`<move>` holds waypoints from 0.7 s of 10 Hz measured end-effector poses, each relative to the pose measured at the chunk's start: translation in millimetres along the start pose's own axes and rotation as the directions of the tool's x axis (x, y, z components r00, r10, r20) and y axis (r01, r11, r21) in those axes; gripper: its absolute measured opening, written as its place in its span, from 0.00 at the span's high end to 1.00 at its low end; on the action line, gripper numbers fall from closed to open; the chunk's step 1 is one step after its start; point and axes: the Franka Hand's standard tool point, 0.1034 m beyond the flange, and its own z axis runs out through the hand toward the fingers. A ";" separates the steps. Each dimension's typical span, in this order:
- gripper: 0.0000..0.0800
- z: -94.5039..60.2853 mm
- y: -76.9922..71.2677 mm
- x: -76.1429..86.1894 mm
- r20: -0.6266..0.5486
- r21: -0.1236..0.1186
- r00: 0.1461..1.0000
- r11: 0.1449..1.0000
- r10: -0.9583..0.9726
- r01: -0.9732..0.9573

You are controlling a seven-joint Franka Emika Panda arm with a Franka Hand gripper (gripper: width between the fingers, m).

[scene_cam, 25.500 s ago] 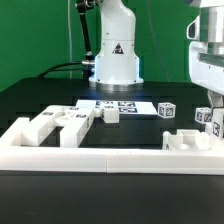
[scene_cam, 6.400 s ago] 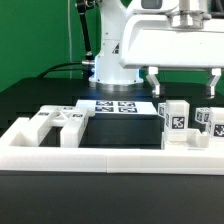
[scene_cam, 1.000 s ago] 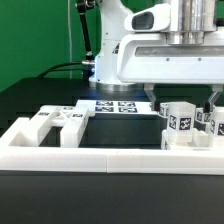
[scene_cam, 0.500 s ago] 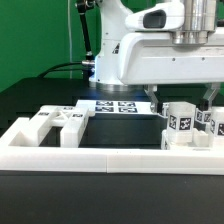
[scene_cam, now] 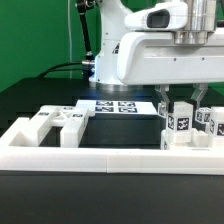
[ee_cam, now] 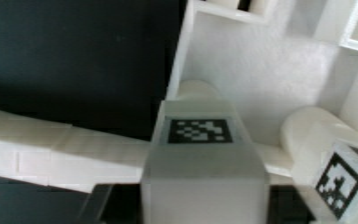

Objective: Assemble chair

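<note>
White chair piece [scene_cam: 179, 122] in pincer [scene_cam: 180, 105]; top tag [ee_cam: 201, 131] wrist-view only.

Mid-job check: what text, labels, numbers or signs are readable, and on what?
No words or numbers are readable.
Square tag on the chair piece in the tool: pattern only.
Tags on the marker board: pattern only.
Dark triangle sign on the robot base: partly hidden, unreadable.

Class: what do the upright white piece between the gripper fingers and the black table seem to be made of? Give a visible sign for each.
The upright white piece: probably matte plastic. It looks evenly white and blocky, with no shine or grain, and carries a printed black-and-white tag. The table: a dark, dull surface without reflections. Its material is unclear, perhaps a mat or painted board.
</note>
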 end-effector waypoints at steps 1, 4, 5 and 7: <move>0.64 0.0 -0.1 0.0 0.000 0.001 1.000 1.000 0.015 -0.015; 0.64 0.5 -0.6 -0.2 0.001 0.003 0.968 0.968 0.251 -0.251; 0.64 0.6 -0.3 -0.4 0.001 0.005 0.920 0.920 0.392 -0.392; 0.64 1.2 -0.3 -0.7 0.003 0.011 0.817 0.817 0.577 -0.577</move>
